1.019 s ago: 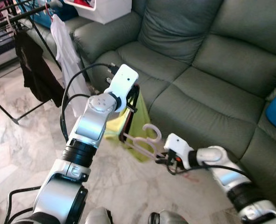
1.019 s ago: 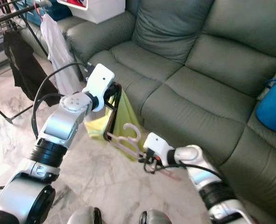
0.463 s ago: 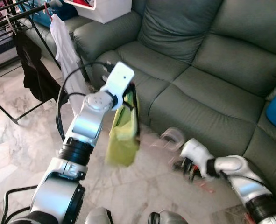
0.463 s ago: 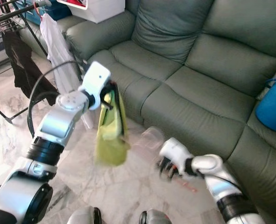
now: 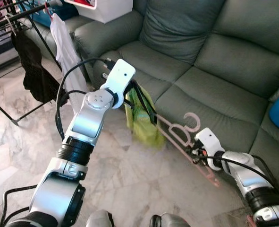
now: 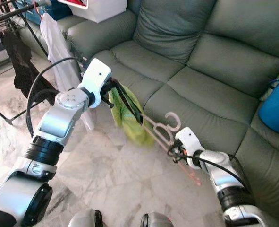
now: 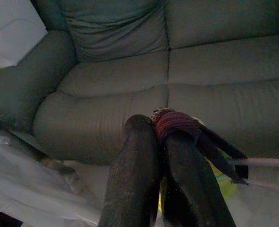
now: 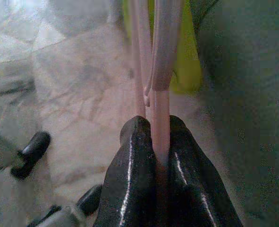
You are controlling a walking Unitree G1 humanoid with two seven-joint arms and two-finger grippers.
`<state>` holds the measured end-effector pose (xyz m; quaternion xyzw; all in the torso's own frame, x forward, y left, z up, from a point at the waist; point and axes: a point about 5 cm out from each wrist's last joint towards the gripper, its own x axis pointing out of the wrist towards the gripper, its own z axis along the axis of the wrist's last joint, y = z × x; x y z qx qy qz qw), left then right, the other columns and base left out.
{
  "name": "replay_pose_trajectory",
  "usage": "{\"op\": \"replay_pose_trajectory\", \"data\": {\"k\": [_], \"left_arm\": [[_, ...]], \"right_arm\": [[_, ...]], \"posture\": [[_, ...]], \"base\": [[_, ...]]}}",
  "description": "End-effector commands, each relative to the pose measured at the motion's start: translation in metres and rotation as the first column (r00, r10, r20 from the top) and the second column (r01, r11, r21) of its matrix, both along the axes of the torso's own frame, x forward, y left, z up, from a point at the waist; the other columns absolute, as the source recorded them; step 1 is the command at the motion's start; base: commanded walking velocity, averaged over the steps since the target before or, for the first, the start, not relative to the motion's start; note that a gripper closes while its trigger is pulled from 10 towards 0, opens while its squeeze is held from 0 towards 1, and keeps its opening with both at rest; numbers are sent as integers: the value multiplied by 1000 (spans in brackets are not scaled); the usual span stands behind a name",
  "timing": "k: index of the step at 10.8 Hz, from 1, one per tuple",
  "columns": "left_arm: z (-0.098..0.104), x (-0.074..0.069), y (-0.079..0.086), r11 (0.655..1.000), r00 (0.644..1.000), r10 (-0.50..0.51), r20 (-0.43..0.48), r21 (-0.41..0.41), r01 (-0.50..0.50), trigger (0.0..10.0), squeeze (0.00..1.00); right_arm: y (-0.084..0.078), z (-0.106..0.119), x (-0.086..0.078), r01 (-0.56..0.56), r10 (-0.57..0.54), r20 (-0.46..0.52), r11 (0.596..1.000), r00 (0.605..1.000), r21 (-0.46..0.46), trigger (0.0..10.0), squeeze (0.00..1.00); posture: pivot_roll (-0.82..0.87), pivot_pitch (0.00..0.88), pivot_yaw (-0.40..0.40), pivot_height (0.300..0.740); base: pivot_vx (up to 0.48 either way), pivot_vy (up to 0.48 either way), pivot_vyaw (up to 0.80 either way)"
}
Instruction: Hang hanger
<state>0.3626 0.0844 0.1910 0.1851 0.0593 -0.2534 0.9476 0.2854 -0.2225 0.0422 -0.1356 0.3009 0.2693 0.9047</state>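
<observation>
A pink plastic hanger [image 5: 177, 137] is stretched at a slant between my two grippers, in front of the sofa, hook [image 5: 192, 121] pointing up. A yellow-green garment [image 5: 140, 119] droops from its upper end. My left gripper [image 5: 150, 117] is shut on the garment's dark edge; in the left wrist view its fingers [image 7: 144, 156] pinch a dark red piece [image 7: 174, 124] beside the garment [image 7: 224, 187]. My right gripper [image 5: 194, 152] is shut on the hanger's lower part, and in the right wrist view the hanger's pink bar [image 8: 160, 109] runs out from between the fingers [image 8: 130, 165].
A grey-green sofa [image 5: 215, 71] fills the back and right. At the far left stands a drying rack [image 5: 16, 19] with a black garment [image 5: 33, 66] and a white garment [image 5: 66, 49]. A white box [image 5: 104, 8] sits on the sofa arm, a blue bucket [image 6: 276, 101] at right. Marble floor [image 5: 130, 179] lies below.
My right gripper has swung right with the hanger, which now lies stretched out instead of bunched near the left gripper. The garment swung and now hangs nearer the sofa.
</observation>
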Motion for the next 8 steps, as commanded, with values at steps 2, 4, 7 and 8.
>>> {"op": "replay_pose_trajectory", "data": {"k": [2, 4, 7, 8], "left_arm": [[14, -6, -7, 997, 993, -60, 105, 56, 54, 10000, 0], [5, -8, -5, 995, 993, -58, 99, 87, 49, 10000, 0], [-6, -8, 0, 987, 995, -54, 80, 154, 42, 10000, 0], [-9, -10, 0, 986, 995, -64, 71, 159, 52, 10000, 0]], "right_arm": [[-10, 14, 16, 155, -163, 92, 984, 982, 81, 10000, 0], [-14, 21, 21, 192, -203, 147, 978, 968, 87, 10000, 0], [-24, 21, 19, 230, -241, 159, 970, 957, 82, 10000, 0], [-29, 15, 13, 245, -252, 102, 967, 962, 75, 10000, 0]], "posture": [[-97, 79, -2, 740], [-97, 79, -2, 740], [-105, 82, -2, 740], [-106, 83, -2, 740]], "base": [[0, 0, 0], [0, 0, 0], [0, 0, 0], [0, 0, 0]]}}
